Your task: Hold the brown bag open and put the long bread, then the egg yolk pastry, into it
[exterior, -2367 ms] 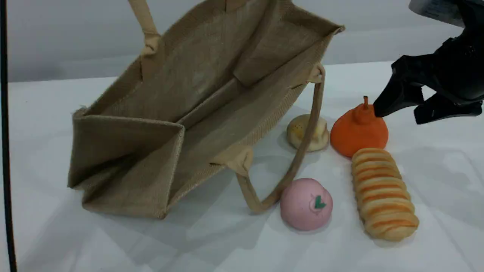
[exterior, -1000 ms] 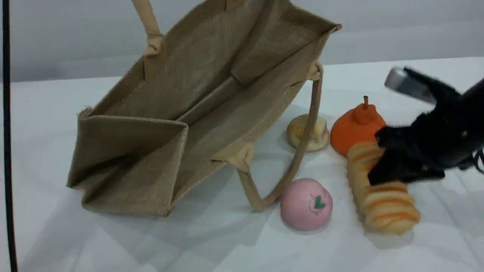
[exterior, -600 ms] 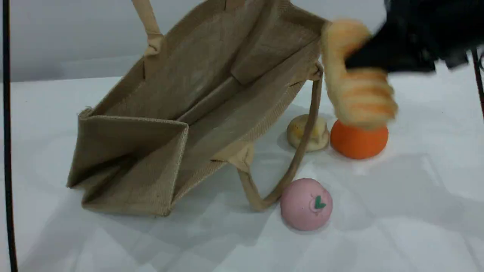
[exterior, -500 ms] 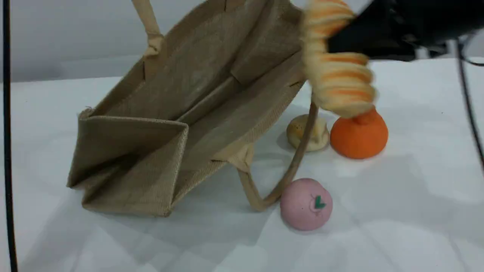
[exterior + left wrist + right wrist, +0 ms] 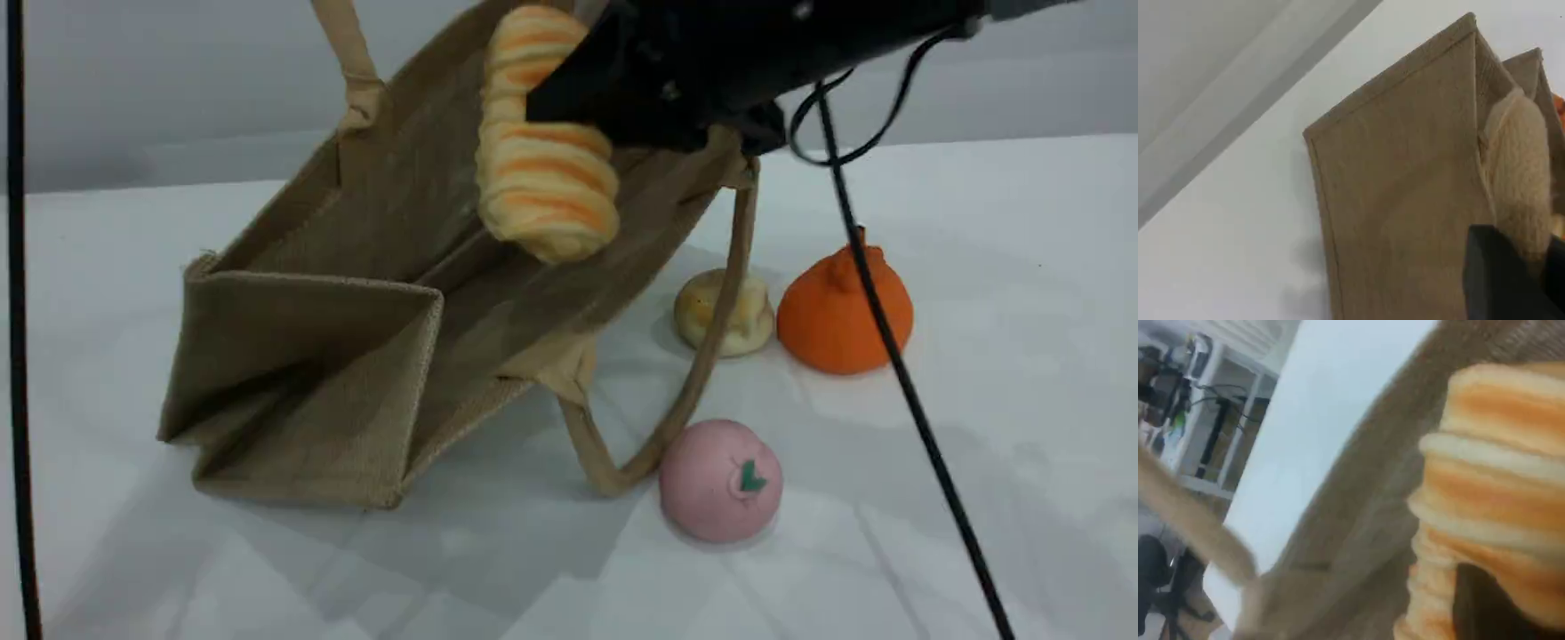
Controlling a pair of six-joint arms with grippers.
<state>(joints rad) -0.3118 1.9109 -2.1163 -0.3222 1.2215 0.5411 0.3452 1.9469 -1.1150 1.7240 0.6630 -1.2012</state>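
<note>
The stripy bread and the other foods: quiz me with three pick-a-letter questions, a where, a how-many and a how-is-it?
1. Where is the long bread? A on the floor; B in the air at the brown bag's mouth; C in a bowl.
2. Foods lying on the table? A one; B two; C three.
3. The brown bag is: A open; B folded flat; C upside down.
1 B: the right gripper holds it there. 2 C: egg yolk pastry, orange pear, pink ball. 3 A: its inside shows.
</note>
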